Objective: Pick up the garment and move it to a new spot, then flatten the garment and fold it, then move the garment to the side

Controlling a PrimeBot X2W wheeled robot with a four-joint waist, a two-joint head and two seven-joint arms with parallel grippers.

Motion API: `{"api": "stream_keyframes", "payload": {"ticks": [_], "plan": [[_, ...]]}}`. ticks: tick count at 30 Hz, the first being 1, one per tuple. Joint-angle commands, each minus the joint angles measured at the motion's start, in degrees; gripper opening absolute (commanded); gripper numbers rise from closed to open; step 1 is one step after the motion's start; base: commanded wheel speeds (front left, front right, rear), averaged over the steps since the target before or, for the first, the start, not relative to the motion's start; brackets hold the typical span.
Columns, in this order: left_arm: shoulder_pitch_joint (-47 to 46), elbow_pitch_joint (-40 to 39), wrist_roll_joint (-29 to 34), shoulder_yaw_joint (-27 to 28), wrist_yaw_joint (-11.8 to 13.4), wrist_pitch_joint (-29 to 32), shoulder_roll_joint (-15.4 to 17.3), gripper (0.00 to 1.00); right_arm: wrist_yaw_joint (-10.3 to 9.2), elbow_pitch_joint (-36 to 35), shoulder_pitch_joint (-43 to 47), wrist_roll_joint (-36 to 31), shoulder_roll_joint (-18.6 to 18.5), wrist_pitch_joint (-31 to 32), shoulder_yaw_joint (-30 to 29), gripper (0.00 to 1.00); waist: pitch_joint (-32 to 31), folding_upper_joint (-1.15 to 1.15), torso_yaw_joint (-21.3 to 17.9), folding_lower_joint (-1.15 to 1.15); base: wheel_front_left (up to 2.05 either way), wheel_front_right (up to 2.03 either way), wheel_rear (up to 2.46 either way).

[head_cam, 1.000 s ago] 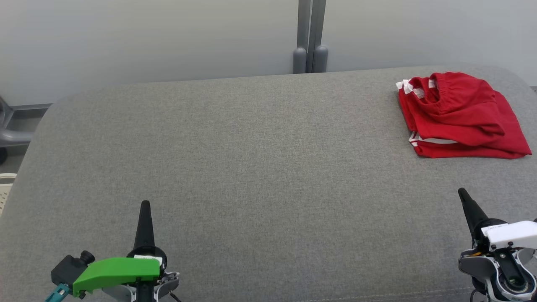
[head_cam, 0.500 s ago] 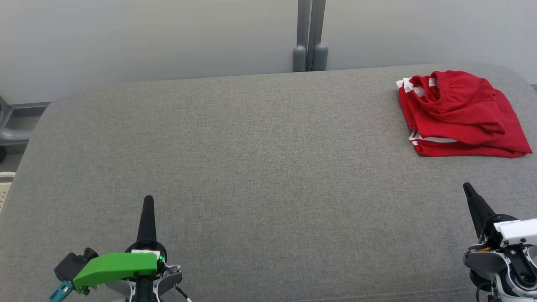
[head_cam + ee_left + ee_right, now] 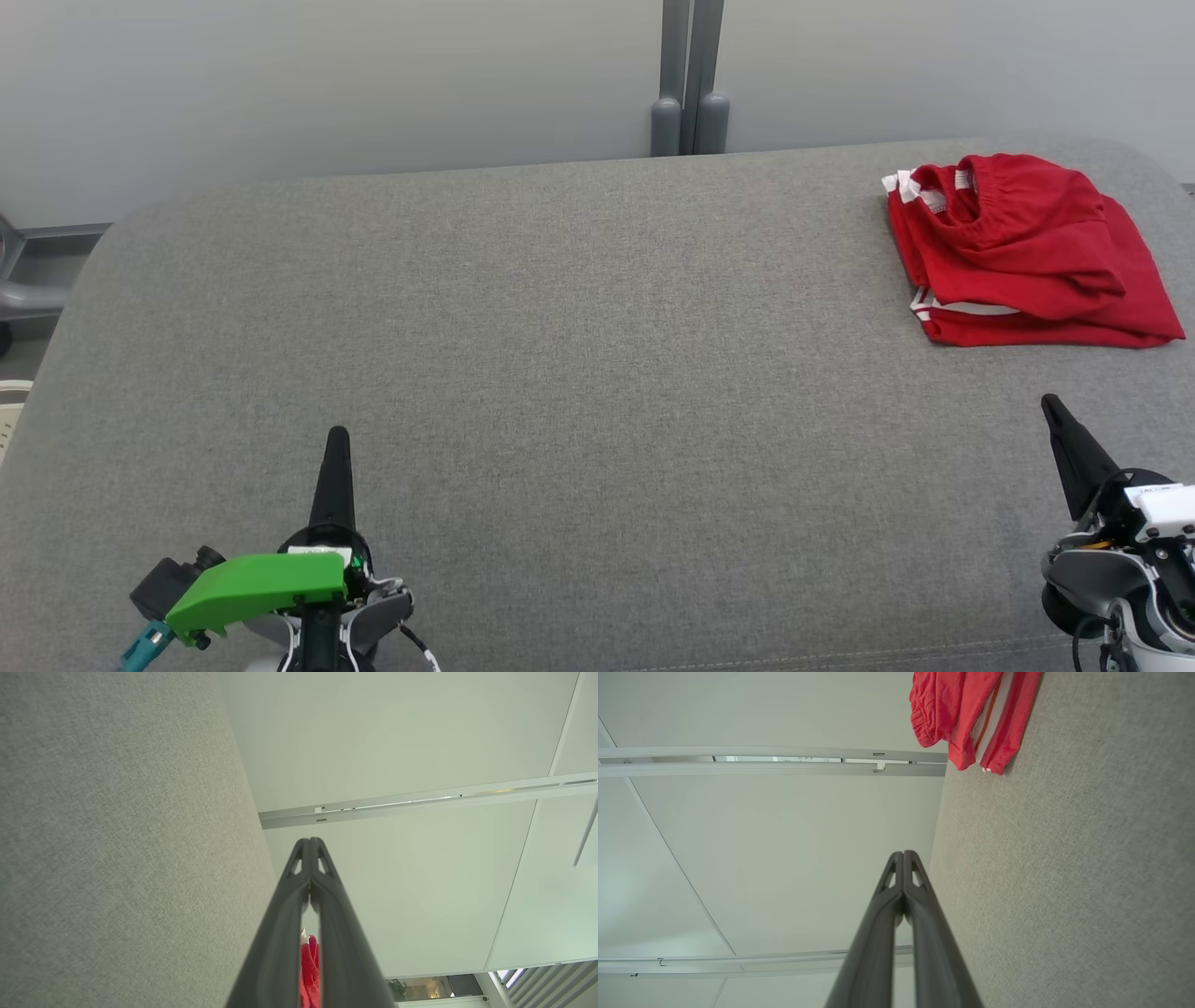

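The garment point(image 3: 1022, 252) is a red pair of shorts with white trim, folded in a neat stack at the far right of the grey padded surface point(image 3: 579, 373). It also appears at the top of the right wrist view as the garment point(image 3: 966, 714), and a red sliver of it point(image 3: 308, 966) peeks between the left fingers. My left gripper point(image 3: 336, 439) hovers at the near left, shut and empty, far from the garment. My right gripper point(image 3: 1050, 403) is at the near right, shut and empty, a short way in front of the garment.
A pale wall with a grey vertical post point(image 3: 689, 79) stands behind the surface. A grey curved frame point(image 3: 23, 299) and a pale basket edge point(image 3: 9, 420) sit off the left edge. The wide middle of the surface is bare fabric.
Both grippers have crept a little forward and to the right in the head view. The garment lies as before; the view itself shifted slightly.
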Motion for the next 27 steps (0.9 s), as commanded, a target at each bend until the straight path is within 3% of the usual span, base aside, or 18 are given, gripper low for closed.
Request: {"api": "stream_keyframes", "payload": {"ticks": [1, 12, 27], "plan": [[-1.3, 0.1, -1.2, -0.2, -0.3, 0.2, 0.1, 0.0, 0.02, 0.1, -0.9, 1.3, -0.3, 0.7, -0.5, 0.0, 0.0, 0.0, 0.0, 0.0, 0.0, 0.0, 0.0], [-1.8, 0.3, -5.4, -0.7, -0.6, 0.4, 0.1, 0.0, 0.02, 0.3, -1.3, 4.9, -0.3, 2.5, -1.7, 0.0, 0.3, 0.0, 0.0, 0.0, 0.0, 0.0, 0.0], [-1.8, 0.3, -5.2, -0.7, -0.6, 0.4, 0.1, 0.0, 0.02, 0.3, -1.3, 4.6, -0.2, 2.4, -1.7, 0.0, 0.3, 0.0, 0.0, 0.0, 0.0, 0.0, 0.0]]}}
